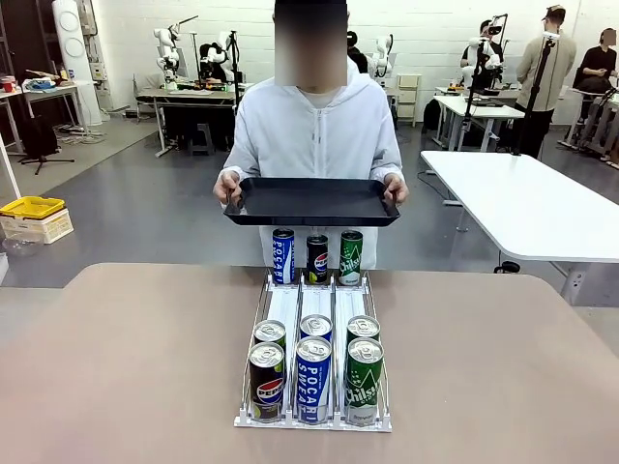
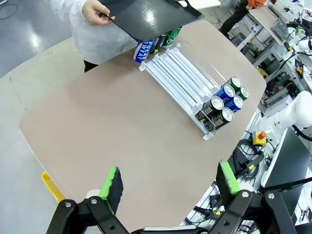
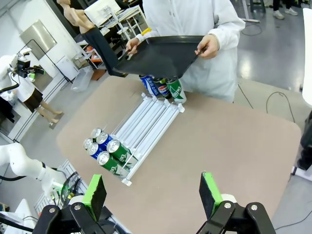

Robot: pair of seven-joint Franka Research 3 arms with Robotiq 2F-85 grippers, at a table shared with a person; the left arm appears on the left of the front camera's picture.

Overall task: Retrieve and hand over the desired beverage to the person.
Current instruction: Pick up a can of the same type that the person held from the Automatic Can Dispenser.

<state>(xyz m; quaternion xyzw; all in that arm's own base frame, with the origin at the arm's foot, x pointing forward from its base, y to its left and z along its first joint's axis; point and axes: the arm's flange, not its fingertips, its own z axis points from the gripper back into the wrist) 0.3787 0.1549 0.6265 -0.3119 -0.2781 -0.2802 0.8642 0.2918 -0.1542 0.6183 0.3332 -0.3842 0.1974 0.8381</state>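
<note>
Well, the left gripper [image 2: 169, 178] hangs high over the robot's side of the table [image 2: 122, 126]. Its two fingers stand wide apart and there is nothing between them. The green pads [image 2: 109, 184] are bare. The right gripper [image 3: 153, 187] looks just like it: up in the air, spread wide, holding nothing. Both are well apart from the drinks.

Farther out, in the middle of the brown table, lies a white rack [image 1: 283, 304]. It has three lanes that run from the robot's side to the person's side.

Six cans stand packed together at the robot's end, in two rows of three. The front row has a dark Pepsi can [image 1: 267, 382] on the left, a blue Pocari Sweat can [image 1: 312, 379] in the middle and a green Chilsung can [image 1: 364, 382] on the right. The second row stands right behind, touching them.

Three far cans [image 1: 317, 258] stand at the other end of the lanes: blue, then dark, then green.

Past those stands the person [image 1: 314, 135] in a white hooded jacket, close to the far edge of the table. The person holds a flat black tray [image 1: 311, 201] by both ends, level, just above the three far cans.
</note>
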